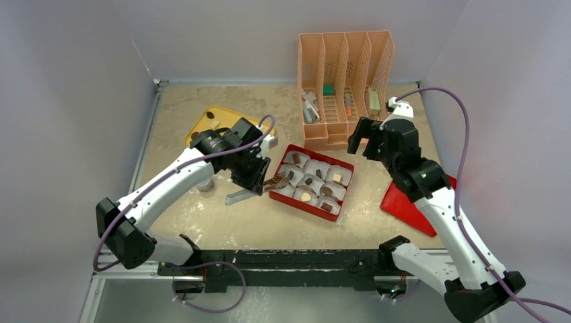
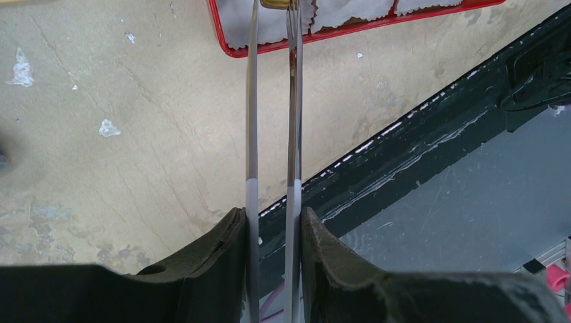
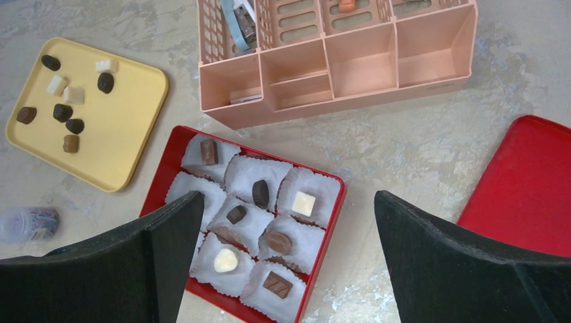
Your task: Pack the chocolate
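Note:
A red box (image 1: 301, 208) lined with white paper cups holds several chocolate pieces (image 3: 278, 241), dark, tan and cream. More chocolate (image 3: 62, 112) lies on the yellow tray (image 3: 128, 128) to its left. My left gripper (image 1: 254, 176) is shut on metal tweezers (image 2: 252, 101). Their tips reach over the box's near-left corner (image 2: 350, 28) and pinch a tan chocolate piece (image 2: 275, 3), mostly cut off at the frame's top. My right gripper (image 3: 288, 198) hovers open above the box's right side, nothing between its fingers.
An orange desk organizer (image 1: 343, 81) with small items stands behind the box. The red lid (image 1: 411, 202) lies to the right under the right arm. A small clear jar (image 3: 27, 222) sits left of the box. The black table edge (image 2: 417, 141) runs close below the left gripper.

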`<act>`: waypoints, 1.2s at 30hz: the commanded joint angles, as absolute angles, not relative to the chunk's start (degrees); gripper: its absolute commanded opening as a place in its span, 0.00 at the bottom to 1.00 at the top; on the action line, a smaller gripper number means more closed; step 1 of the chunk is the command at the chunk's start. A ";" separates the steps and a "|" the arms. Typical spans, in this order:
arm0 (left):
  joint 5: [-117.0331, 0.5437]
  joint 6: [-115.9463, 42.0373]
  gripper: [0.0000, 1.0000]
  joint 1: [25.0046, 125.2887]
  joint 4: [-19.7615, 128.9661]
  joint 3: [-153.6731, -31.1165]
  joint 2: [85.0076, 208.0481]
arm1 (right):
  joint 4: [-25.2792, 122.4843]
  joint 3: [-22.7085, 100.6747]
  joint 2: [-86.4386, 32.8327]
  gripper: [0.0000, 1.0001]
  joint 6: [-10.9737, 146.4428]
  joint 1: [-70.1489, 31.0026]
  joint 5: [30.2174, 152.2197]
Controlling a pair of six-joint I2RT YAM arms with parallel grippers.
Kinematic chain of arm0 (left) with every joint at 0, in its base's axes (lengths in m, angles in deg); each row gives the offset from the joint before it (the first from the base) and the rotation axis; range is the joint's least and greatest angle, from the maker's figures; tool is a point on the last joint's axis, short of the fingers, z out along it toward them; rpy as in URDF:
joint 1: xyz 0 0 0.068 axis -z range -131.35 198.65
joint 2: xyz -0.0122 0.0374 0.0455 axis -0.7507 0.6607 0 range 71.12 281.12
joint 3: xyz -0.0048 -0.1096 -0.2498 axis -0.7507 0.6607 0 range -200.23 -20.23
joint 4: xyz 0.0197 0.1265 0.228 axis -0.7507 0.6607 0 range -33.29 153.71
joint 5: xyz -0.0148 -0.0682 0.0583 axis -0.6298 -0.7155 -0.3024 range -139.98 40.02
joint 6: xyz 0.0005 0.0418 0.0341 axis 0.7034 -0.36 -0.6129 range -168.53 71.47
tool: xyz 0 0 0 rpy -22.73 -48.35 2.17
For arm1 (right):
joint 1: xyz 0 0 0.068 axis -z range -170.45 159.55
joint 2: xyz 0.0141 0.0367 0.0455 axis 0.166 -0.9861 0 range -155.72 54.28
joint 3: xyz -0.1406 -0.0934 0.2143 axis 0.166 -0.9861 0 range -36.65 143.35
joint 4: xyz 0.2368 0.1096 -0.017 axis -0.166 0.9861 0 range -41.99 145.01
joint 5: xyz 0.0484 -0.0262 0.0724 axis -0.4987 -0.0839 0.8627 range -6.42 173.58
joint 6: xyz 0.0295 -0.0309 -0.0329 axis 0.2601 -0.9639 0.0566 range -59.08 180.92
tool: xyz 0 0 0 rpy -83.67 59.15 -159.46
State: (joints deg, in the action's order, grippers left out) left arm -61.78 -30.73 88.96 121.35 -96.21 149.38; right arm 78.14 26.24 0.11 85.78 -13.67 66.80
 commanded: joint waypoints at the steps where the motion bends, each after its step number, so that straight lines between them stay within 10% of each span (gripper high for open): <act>1: -62.64 -31.94 0.06 89.38 120.54 -96.21 149.17 | 77.10 28.12 1.54 0.99 86.06 -13.50 67.40; 36: -60.76 -32.93 0.28 89.57 120.78 -97.49 150.07 | 76.71 27.86 1.28 0.99 86.41 -13.52 67.57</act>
